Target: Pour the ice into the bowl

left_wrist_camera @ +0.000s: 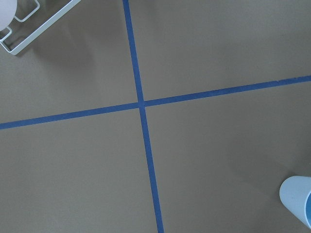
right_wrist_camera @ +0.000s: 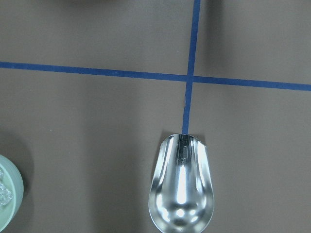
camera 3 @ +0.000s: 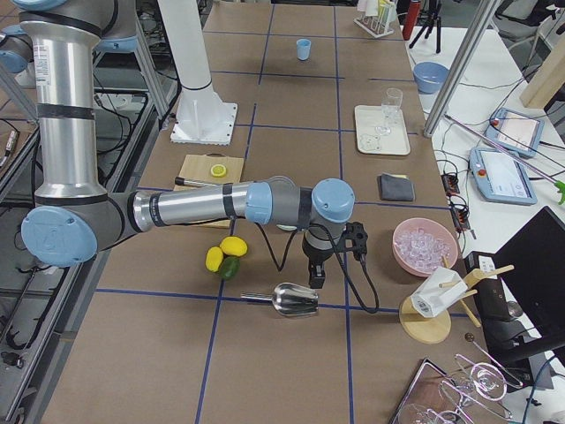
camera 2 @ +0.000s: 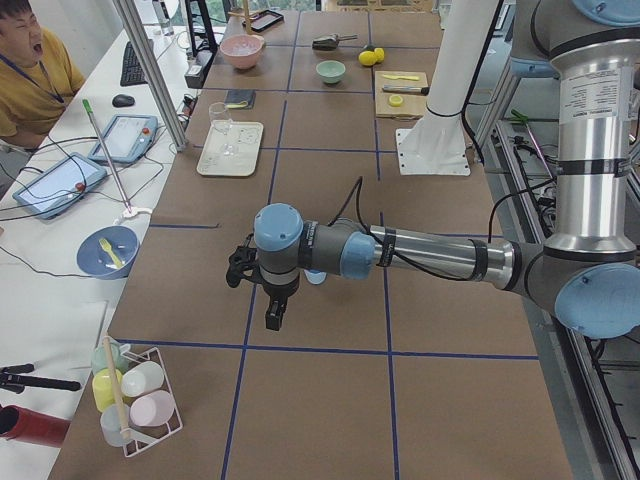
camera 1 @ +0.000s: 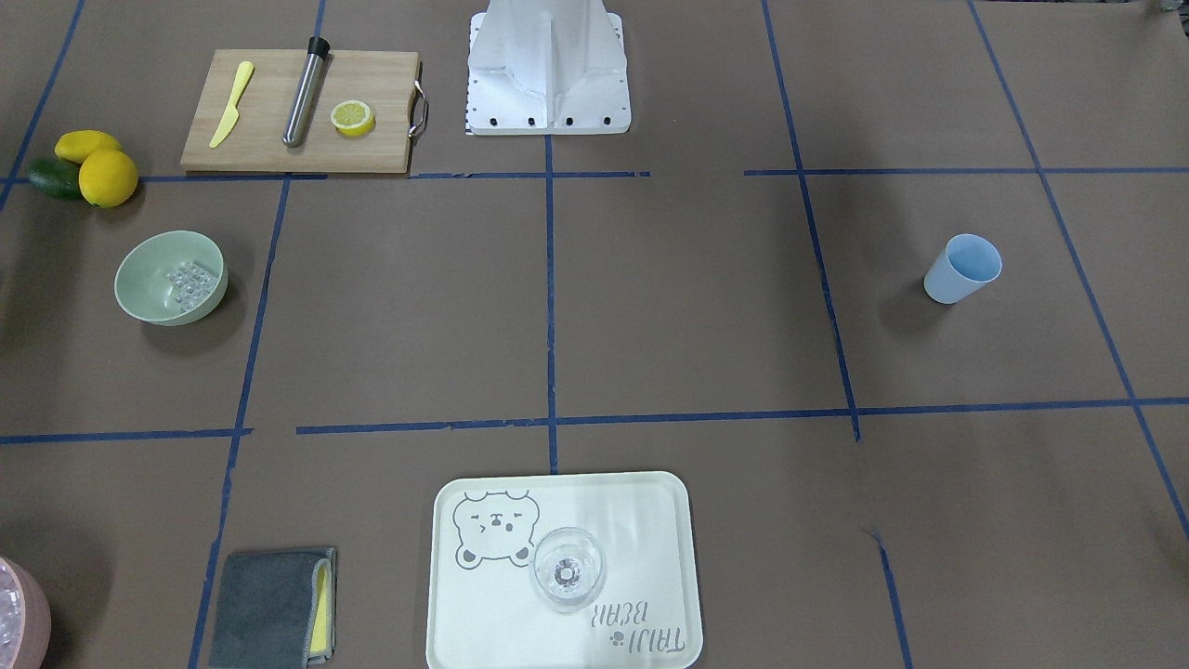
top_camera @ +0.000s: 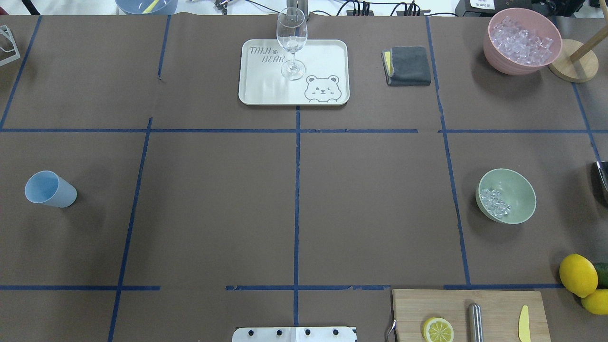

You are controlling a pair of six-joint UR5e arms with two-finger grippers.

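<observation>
1. Right wrist view: the scoop lies empty on the table with nothing gripping it. The right gripper hangs over it; I cannot tell how far its jaws are open.
2. At the scoop's 9 o'clock, the bowl holds a small heap of ice, so the pour looks done.
3. The left gripper hangs near the cup, far off at the bowl's 9 o'clock. Its opening cannot be told either.
4. Farthest, at the bowl's 12 o'clock, the pink tub is full of cubes. Little seems left to do, unless more is wanted.
</observation>
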